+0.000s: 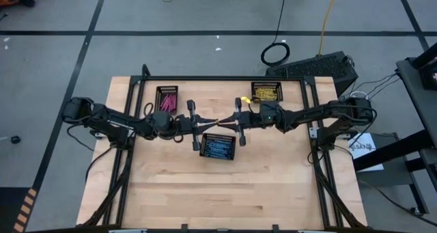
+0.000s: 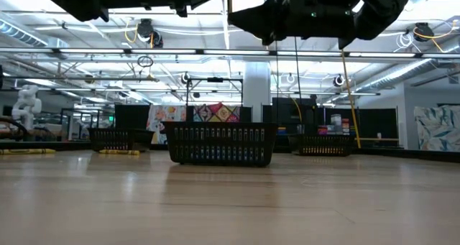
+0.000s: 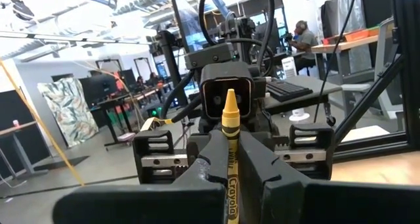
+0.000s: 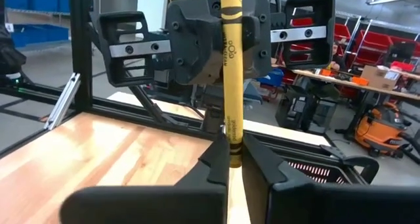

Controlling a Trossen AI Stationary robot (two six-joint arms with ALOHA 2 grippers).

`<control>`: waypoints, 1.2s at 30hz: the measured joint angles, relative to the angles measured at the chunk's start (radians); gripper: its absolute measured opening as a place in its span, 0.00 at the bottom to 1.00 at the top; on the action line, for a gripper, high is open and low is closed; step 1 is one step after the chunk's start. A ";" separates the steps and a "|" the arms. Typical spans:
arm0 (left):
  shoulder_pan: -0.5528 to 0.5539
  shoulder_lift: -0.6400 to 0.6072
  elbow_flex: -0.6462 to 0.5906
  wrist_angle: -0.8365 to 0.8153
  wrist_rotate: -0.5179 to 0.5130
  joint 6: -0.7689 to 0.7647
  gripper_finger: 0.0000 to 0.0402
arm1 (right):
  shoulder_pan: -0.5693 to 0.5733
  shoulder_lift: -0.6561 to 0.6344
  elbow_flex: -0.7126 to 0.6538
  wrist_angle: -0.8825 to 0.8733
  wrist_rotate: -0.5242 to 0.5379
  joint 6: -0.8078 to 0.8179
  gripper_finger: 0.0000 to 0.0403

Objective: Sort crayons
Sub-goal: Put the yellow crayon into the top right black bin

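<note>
Nearest the lens in the left wrist view, the left gripper (image 3: 230, 178) is closed on a yellow crayon (image 3: 230, 152), whose pointed tip rises at frame centre toward the other arm's wrist camera. In the right wrist view the right gripper (image 4: 235, 165) has its fingers pinched on the crayon's flat end — so both grippers hold one stick at once, each at an opposite end. From above they meet at the centre of the frame, left gripper (image 1: 205, 123) and right gripper (image 1: 231, 121) nose to nose, the crayon's long axis standing upright across the line between them; neither arm is nearer, since both have it. My judgement is that the coming move turns on which side lets go: the yellow tray (image 1: 265, 91) at upper right lies closer to the right arm, the pink tray (image 1: 167, 98) at upper left to the left, the blue tray (image 1: 218, 148) just below the handover. The wrapper reads "Crayola" lengthwise.
</note>
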 joint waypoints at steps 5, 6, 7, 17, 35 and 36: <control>-0.001 0.000 0.000 0.001 0.001 0.000 0.02 | 0.004 0.000 0.000 0.001 0.000 -0.007 0.05; 0.000 0.000 0.000 0.001 0.001 0.000 0.02 | 0.003 0.000 0.000 0.002 0.000 -0.006 0.07; 0.000 0.000 0.000 0.001 0.001 0.000 0.02 | 0.003 0.000 0.000 0.005 0.000 -0.007 0.09; -0.001 0.000 0.001 0.003 0.007 0.000 0.02 | 0.028 0.000 0.000 0.030 0.002 -0.049 0.20; 0.001 -0.001 0.001 -0.024 -0.005 -0.026 0.13 | 0.031 -0.014 0.022 -0.059 0.081 -0.054 0.01; 0.001 -0.001 0.001 -0.033 -0.013 -0.026 0.17 | 0.028 -0.023 0.022 -0.085 0.099 -0.051 0.01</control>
